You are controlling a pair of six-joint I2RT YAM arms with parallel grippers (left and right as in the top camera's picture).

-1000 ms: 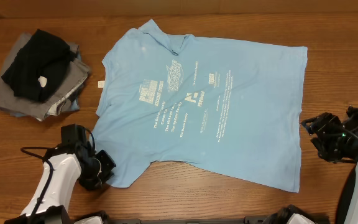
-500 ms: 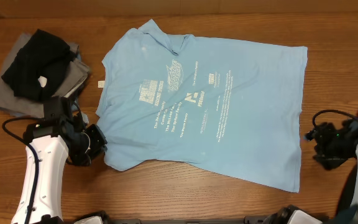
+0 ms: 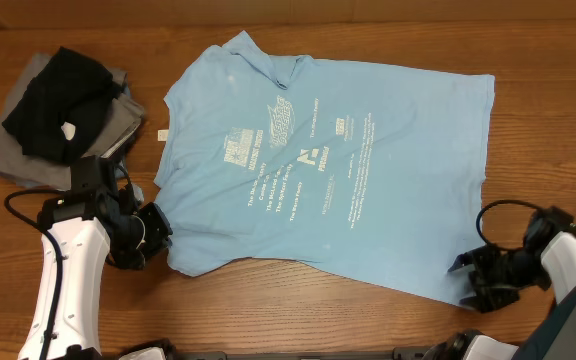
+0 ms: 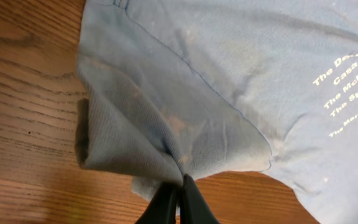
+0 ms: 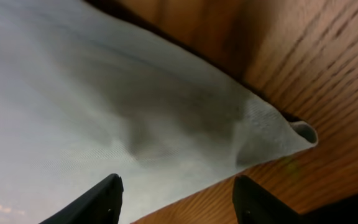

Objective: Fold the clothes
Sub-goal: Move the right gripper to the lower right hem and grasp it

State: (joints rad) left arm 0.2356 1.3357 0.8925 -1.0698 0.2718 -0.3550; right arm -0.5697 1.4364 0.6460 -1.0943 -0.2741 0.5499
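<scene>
A light blue T-shirt [image 3: 338, 170] with white lettering lies spread print-up across the middle of the wooden surface [image 3: 298, 322], its collar toward the left of the frame. At lower left the left hand [image 3: 151, 232] is clenched on the shirt's sleeve; the wrist view shows its fingers [image 4: 190, 202] pressed together with the cloth bunched against them. At lower right the right hand [image 3: 471, 282] is released, its fingers [image 5: 104, 198] spread on either side of the shirt's bottom corner. A small white tag [image 3: 162, 134] sits at the shirt's left edge. A pile of black and grey clothes [image 3: 63, 115] rests at upper left, apart from the shirt.
</scene>
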